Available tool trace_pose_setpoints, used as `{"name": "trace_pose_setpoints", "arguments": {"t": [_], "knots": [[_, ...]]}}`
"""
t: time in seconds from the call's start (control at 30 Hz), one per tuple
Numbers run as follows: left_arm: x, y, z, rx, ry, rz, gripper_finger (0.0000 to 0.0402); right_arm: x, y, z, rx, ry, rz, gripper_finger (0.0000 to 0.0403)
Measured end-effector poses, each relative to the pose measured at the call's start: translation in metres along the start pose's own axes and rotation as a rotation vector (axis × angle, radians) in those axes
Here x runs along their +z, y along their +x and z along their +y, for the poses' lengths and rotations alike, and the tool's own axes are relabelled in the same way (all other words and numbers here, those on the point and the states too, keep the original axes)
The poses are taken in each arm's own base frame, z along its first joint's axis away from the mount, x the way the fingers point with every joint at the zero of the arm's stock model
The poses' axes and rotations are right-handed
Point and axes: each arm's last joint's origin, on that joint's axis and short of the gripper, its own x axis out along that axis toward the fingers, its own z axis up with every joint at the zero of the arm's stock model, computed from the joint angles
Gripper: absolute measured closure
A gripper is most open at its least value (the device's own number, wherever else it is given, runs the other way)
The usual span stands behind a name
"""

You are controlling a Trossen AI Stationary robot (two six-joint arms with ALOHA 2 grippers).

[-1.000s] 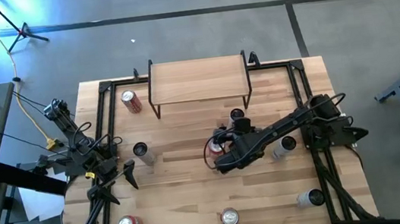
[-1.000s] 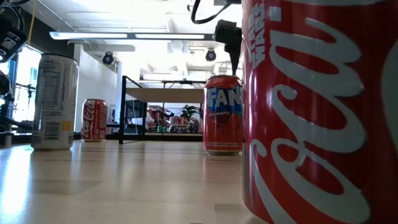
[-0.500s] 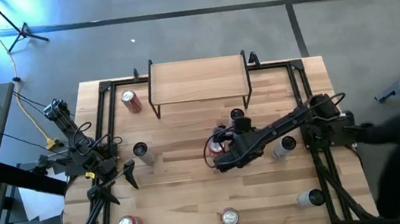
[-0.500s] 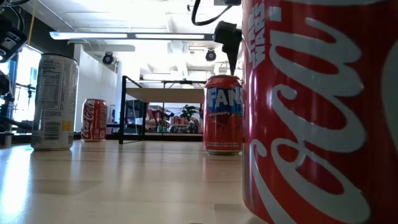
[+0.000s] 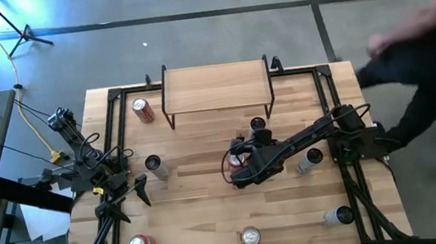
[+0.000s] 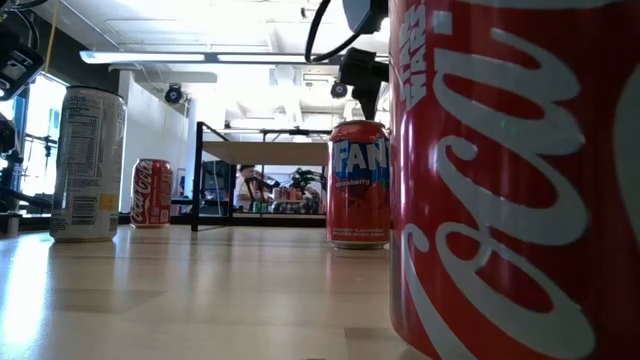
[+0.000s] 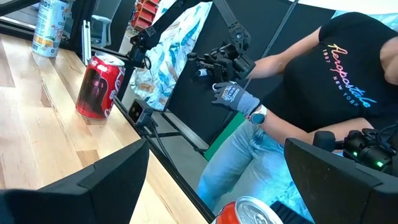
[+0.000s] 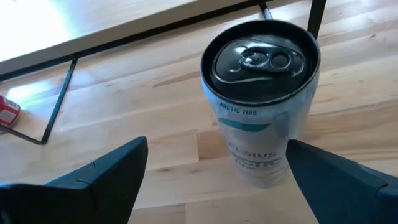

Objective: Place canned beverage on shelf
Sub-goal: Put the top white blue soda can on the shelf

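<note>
The silver can with the dark top [image 8: 261, 93] stands up straight on the tabletop [image 5: 213, 214]. It is close to the front legs of the shelf [image 5: 215, 85], near the shelf's right end. The shelf top is bare.

The right tool [image 8: 216, 149] is just in front of this can. Its two fingers are wide apart, and the can sits past their tips, in line with the gap. Nothing is held yet. A red can [image 5: 230, 164] stands right beside the arm.

I think the job now is to grab the silver can. To do it well, the tool should slide ahead until the can is deep between the fingers. It should stay level and squeeze the can's middle, not the rim, so the can does not tip. It should also not bump the red can.

The left tool [image 5: 131, 191] waits at the left side of the tabletop with its fingers apart.
</note>
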Motion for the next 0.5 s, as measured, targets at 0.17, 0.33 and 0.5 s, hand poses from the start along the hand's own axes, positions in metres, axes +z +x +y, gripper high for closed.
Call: {"name": "trace_pose_setpoints", "arguments": {"t": [0.17,0.33,0.5], "knots": [[0.0001,0.0,0.0,0.0,0.0,0.0,0.0041,0.0004,-0.0046,-0.0045,0.01,0.007,-0.045,0.0005],[0.0,0.0,0.0,0.0,0.0,0.0,0.0041,0.002,-0.0059,-0.0073,0.004,-0.004,-0.069,0.0003],[0.0001,0.0,0.0,0.0,0.0,0.0,0.0041,0.0037,-0.0038,-0.0065,0.003,-0.035,-0.079,0.0003]]}}
